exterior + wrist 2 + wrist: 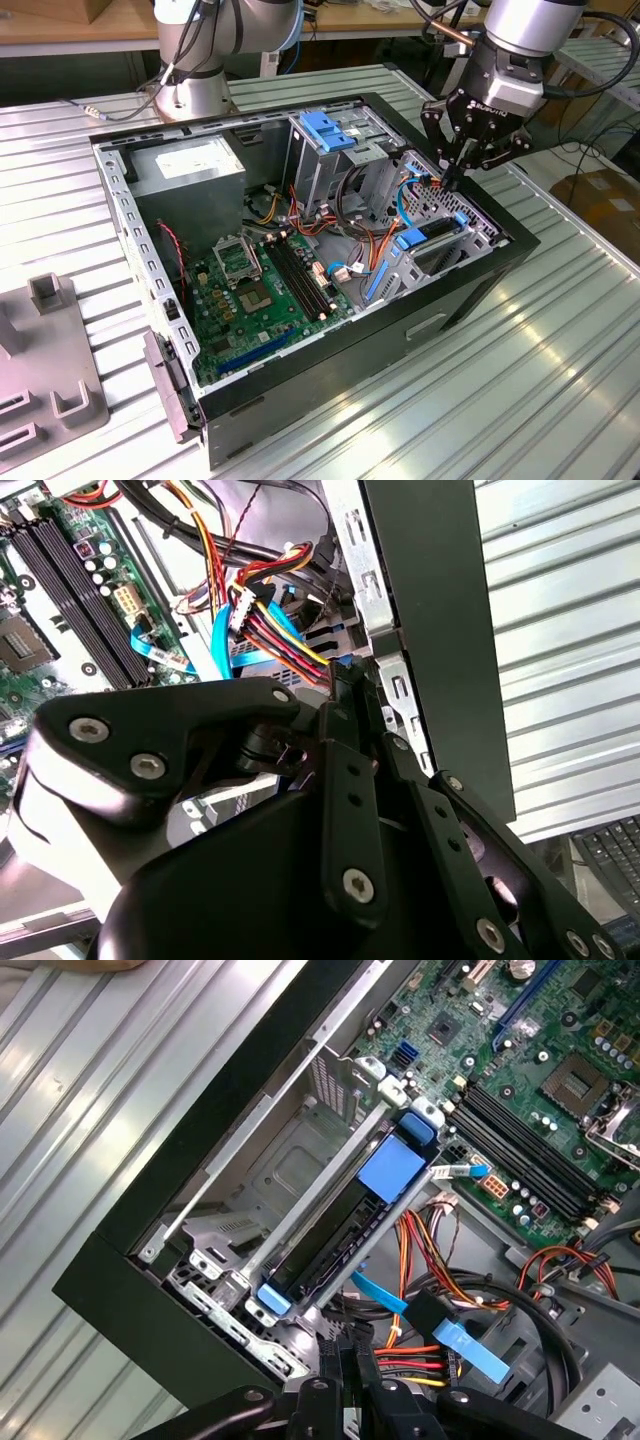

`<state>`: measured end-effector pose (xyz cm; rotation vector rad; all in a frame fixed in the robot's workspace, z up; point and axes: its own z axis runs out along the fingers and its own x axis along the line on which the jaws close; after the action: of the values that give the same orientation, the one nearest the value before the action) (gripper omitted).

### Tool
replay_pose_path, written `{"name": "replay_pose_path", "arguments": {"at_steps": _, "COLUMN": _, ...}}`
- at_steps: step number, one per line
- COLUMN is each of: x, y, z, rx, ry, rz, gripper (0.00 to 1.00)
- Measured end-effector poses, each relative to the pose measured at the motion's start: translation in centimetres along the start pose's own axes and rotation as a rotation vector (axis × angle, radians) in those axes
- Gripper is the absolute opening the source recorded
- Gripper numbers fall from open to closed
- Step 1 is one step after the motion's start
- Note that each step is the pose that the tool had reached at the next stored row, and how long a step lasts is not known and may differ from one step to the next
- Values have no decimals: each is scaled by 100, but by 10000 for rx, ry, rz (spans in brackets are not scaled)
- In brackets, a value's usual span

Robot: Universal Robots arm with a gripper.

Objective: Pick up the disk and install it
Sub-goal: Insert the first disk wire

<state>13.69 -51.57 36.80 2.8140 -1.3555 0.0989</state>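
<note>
The disk (pixel 322 1250) sits edge-on in the drive bay at the front corner of the open computer case (pixel 470 290), its blue rails (pixel 392 1168) showing at both ends. In the exterior view the disk (pixel 437 232) lies in the bay on the exterior view's right. My gripper (pixel 451 181) hangs just above that bay, a little apart from the disk. Its black fingers (pixel 350 1360) are shut on something thin, apparently a cable or its plug. In the second wrist view the fingertips (pixel 345 685) point at a bundle of coloured cables beside the case wall.
Inside the case lie the green motherboard (pixel 255 285), a grey power-supply box (pixel 190 165), a metal cage with a blue top (pixel 330 130) and loose cables (pixel 365 245). A grey fixture (pixel 50 370) stands on the ribbed metal table at the exterior view's left.
</note>
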Motion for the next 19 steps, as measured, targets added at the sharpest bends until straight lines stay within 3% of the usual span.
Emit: {"name": "replay_pose_path", "arguments": {"at_steps": 19, "x": -1, "y": 0, "z": 23, "rx": -213, "ry": 43, "rz": 3292, "gripper": 17}}
